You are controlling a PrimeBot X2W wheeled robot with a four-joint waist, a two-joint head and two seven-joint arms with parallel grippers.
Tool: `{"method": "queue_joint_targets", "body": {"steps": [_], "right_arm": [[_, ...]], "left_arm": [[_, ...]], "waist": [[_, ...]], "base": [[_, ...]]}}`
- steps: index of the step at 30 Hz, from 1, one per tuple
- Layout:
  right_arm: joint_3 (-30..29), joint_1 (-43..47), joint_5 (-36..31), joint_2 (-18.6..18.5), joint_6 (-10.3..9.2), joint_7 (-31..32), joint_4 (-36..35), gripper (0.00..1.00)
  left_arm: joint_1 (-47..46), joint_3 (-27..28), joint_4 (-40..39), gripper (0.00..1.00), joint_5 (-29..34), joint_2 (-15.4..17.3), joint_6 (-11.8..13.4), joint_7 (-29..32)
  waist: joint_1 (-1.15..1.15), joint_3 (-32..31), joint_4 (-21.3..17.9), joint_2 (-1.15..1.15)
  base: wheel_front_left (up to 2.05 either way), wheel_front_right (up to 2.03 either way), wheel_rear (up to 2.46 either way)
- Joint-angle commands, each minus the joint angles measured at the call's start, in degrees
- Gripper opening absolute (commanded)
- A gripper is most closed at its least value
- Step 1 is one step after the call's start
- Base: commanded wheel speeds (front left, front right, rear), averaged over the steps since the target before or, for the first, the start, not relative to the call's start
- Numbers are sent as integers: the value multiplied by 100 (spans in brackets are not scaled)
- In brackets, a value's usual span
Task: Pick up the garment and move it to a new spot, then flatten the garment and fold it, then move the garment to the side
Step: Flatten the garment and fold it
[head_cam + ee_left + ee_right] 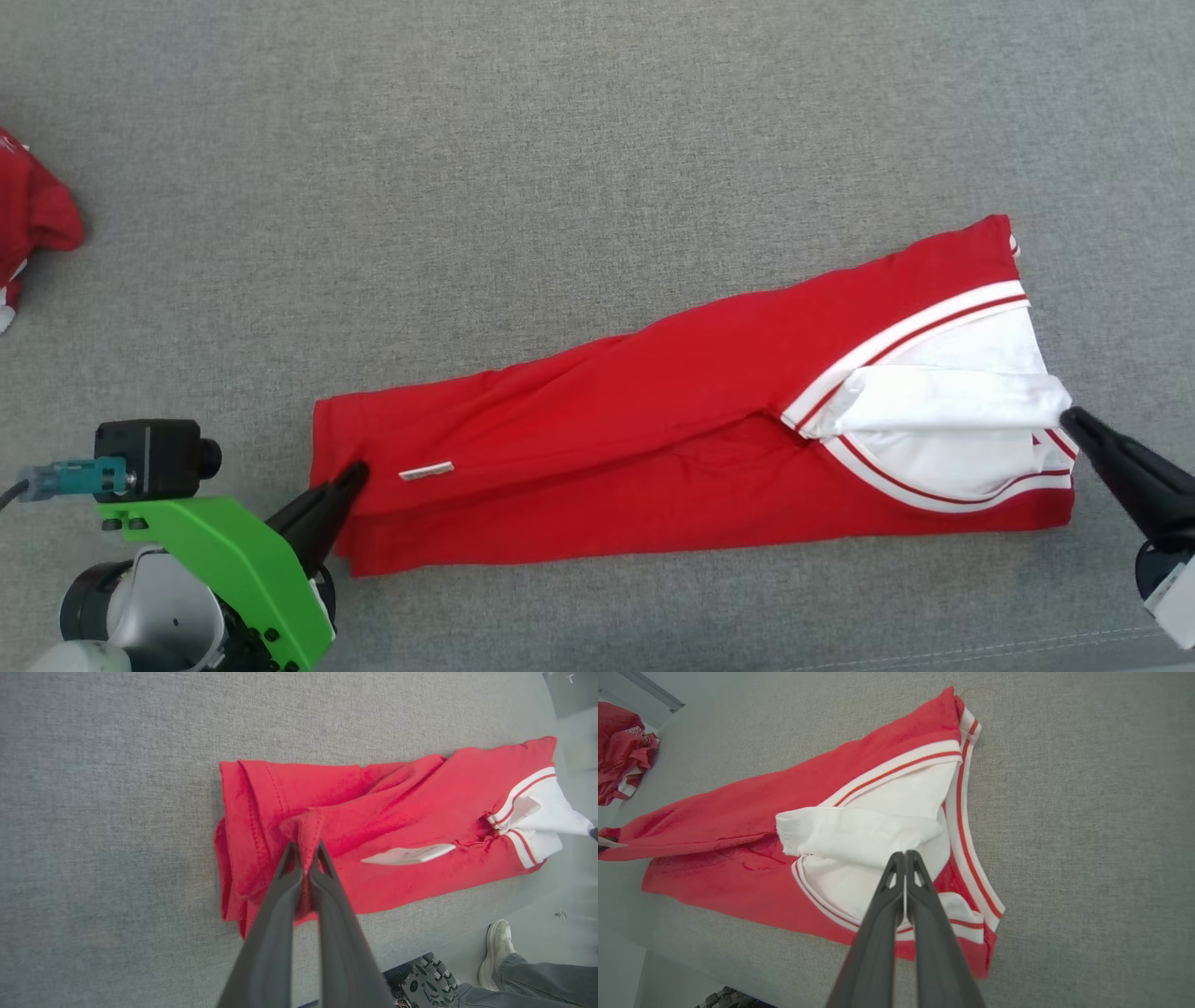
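Our red garment (653,420) with white, red-striped trim lies folded into a long strip on the grey fabric-covered surface (560,140), slanting from the near left toward the far right. Our left hand (355,472) is clenched on a pinch of red cloth at the strip's left end, just beside a small white label (427,471). In the left wrist view that cloth stands up between the two fingers (282,891). Our right hand (1070,416) is clenched on the tip of the white folded sleeve (943,401) at the strip's right end, and the right wrist view shows a sliver of white between its fingertips.

Beyond the garment's long far edge a wide stretch of grey surface gives open room. Its long near edge lies near the surface's own near edge. Past that edge, in the left wrist view, a person's pale shoe (497,945) and grey trouser leg (537,975) stand on the floor. A second, crumpled red garment (33,219) sits at the far left, well apart.
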Motion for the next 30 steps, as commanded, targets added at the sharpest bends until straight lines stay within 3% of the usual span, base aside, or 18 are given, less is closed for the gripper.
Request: {"method": "queue_joint_targets", "body": {"steps": [1, 7, 17, 18, 19, 20, 21, 25, 30], "right_arm": [[-110, 1, 70, 34, 2, -16, -63, 0], [-343, 15, 209, 119, 2, 198, -237, 0], [359, -125, -279, 185, 2, 442, 354, 0], [353, -149, -314, 168, 2, 447, 407, 16], [333, -169, -338, 146, 2, 457, 433, 100], [265, -198, -378, 118, 2, 459, 447, 100], [212, -203, -364, 77, 2, 520, 449, 100], [-105, -295, -209, -89, 2, 803, 374, 100], [-394, -692, -104, -139, 2, 1214, 478, 100]], "left_arm": [[62, 65, 29, 0, -24, 3, -7, -45], [-93, 215, 203, 0, -103, 36, -46, -74], [-82, -107, 545, 0, 10, -97, -99, 44], [-56, -122, 562, 16, 56, -68, -71, 40], [-26, -139, 573, 37, 118, -17, -43, 29], [14, -164, 584, 64, 202, 40, -31, 14], [54, -193, 588, 99, 290, 102, -15, -11], [194, -292, 467, 100, 692, 310, 91, -173], [152, -259, 211, 100, 1479, 411, 468, -708]], "waist": [[0, -17, -23, 0], [0, -60, -68, 0], [0, -101, -166, 0], [0, -107, -168, 0], [0, -115, -171, 0], [0, -126, -176, 0], [0, -137, -181, 0], [0, -161, -164, 0], [0, -166, -44, 0]], "base": [[0, 0, 0], [0, 0, 0], [0, 0, 0], [0, 0, 0], [0, 0, 0], [0, 0, 0], [0, 0, 0], [0, 0, 0], [0, 0, 0]]}}
